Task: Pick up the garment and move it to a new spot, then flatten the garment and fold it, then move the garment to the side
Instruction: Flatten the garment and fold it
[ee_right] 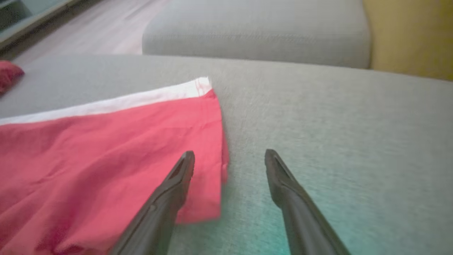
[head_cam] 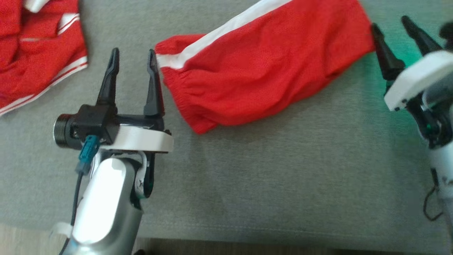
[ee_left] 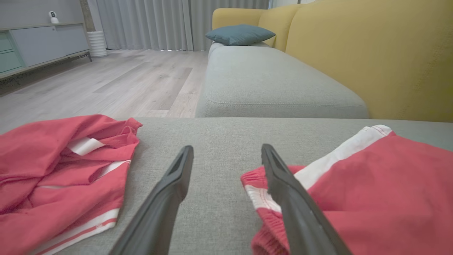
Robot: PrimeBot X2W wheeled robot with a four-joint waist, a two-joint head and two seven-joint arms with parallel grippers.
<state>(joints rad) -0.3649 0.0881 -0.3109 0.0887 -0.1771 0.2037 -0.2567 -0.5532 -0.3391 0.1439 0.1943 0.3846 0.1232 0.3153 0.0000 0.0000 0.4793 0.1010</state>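
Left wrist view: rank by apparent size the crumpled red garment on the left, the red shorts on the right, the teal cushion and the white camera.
1-2. crumpled red garment and red shorts: about alike, both near the lens and cut by the frame, so unranked.
3. teal cushion, farther off.
4. white camera, smallest.

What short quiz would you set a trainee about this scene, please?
1. True or false: the left pincer is shut on the flat red garment.
2. The stripe along that garment is: A white, B blue, C black.
3. Fill in: the crumpled red garment lies on the robot's ___ of the flat one.
Key: 1 false, it stands open; 2 A; 3 left.
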